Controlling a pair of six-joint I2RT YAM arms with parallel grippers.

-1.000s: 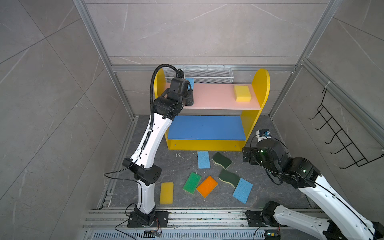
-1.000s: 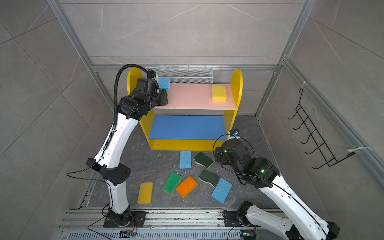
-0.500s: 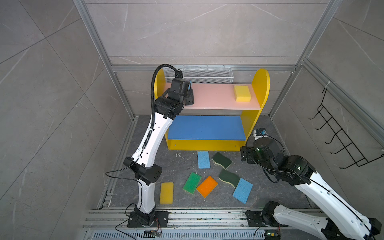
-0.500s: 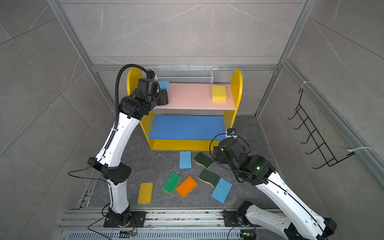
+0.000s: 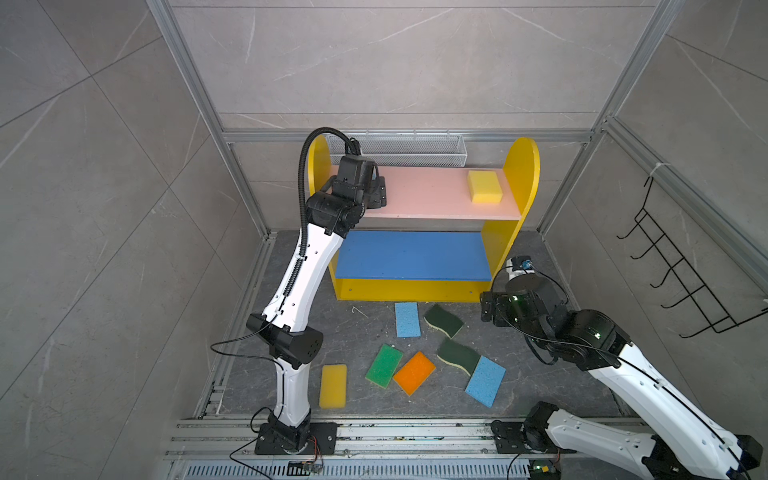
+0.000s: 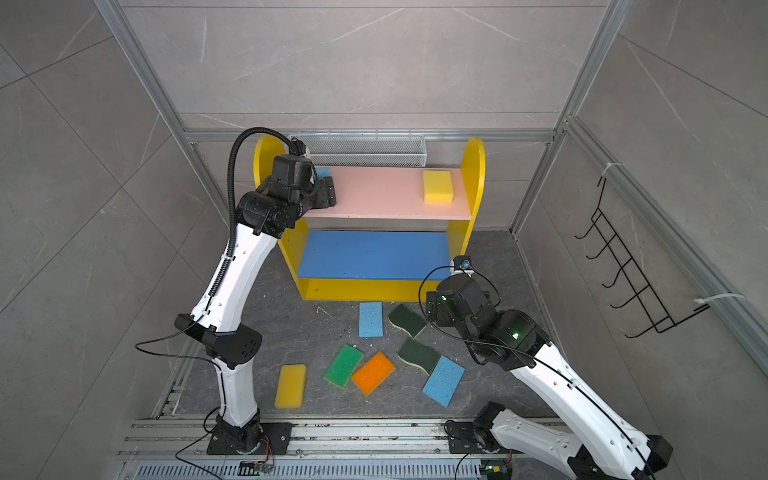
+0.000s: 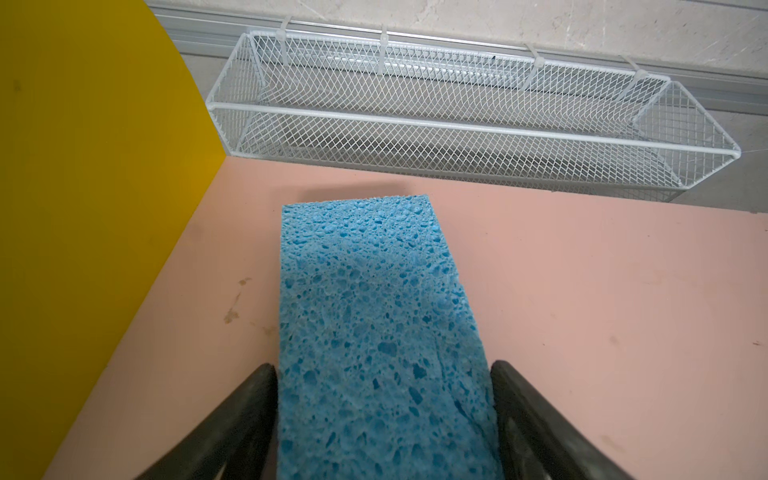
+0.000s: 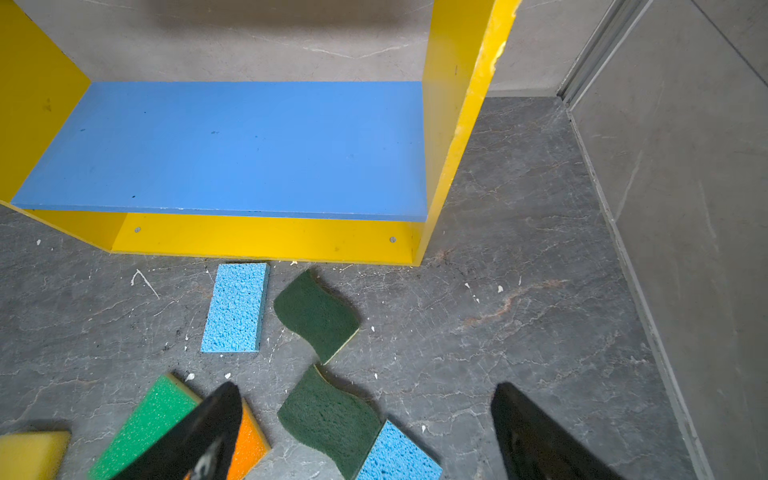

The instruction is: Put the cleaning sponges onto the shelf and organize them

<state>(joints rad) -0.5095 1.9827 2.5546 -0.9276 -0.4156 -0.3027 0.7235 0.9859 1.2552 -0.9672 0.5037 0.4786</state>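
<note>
1. The shelf (image 5: 525, 174) is flat painted board. It has yellow round-topped sides, a smooth pink board (image 7: 582, 291) on top, a blue board (image 8: 228, 145) below and a yellow base.
2. A porous, open-celled light-blue sponge (image 7: 374, 311) lies flat at the pink board's left end. It is just beside the yellow side and in front of a white mesh basket (image 7: 415, 124). A yellow sponge (image 5: 484, 187) lies at the right end.
3. Seven more lie on the grey veined desk (image 8: 519, 332):
   - second light-blue sponge (image 5: 407, 319)
   - third light-blue sponge (image 5: 485, 381)
   - wavy dark-green sponge (image 5: 444, 320)
   - second wavy sponge (image 5: 457, 355)
   - green sponge (image 5: 384, 365)
   - orange sponge (image 5: 414, 372)
   - second yellow sponge (image 5: 333, 386)
4. Compared with a second ago, less of the shelved blue sponge shows past the left wrist in the top views. The right arm has shifted slightly toward the desk sponges. The loose sponges lie where they did.
5. The left jaws straddle the shelved light-blue sponge, with the pads (image 7: 245, 419) right at its straight, undented long edges. I cannot tell whether they press it.
6. The right jaws stand wide apart and hold nothing. Their fingers (image 8: 199, 436) hang above the desk sponges.
</note>
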